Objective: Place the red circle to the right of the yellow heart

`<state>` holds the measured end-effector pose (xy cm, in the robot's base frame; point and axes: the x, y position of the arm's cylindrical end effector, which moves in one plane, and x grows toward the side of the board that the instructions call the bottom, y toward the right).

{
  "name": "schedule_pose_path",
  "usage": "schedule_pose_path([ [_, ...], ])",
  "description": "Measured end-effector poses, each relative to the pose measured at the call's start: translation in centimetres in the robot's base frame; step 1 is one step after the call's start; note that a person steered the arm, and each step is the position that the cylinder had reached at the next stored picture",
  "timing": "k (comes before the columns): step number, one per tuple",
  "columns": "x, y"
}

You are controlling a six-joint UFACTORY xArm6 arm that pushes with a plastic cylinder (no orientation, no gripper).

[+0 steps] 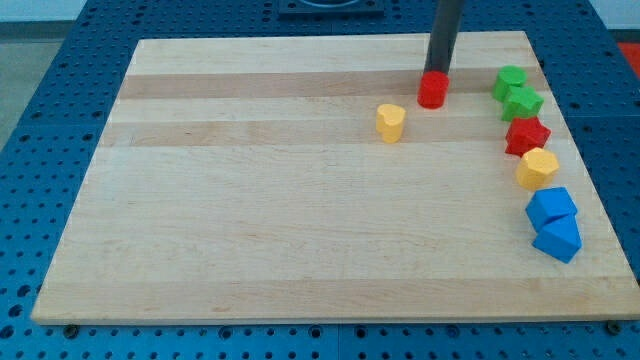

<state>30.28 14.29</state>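
The red circle [432, 91] sits near the view's top, right of centre, on the wooden board [250, 200]. The yellow heart [391, 122] lies just below and to the left of it, a small gap apart. My tip [438, 72] comes down from the view's top and touches the red circle's upper edge. The rod hides the board just behind the circle.
Down the board's right side run a column of blocks: two green blocks [511, 81] [522, 102], a red star [527, 135], a yellow hexagon [538, 168], and two blue blocks [551, 207] [558, 239]. The board's right edge is close beside them.
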Motion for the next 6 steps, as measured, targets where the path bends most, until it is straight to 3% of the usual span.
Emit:
schedule_pose_path([
  [1, 3.2, 0.0],
  [4, 4.4, 6.1],
  [6, 8.7, 6.1],
])
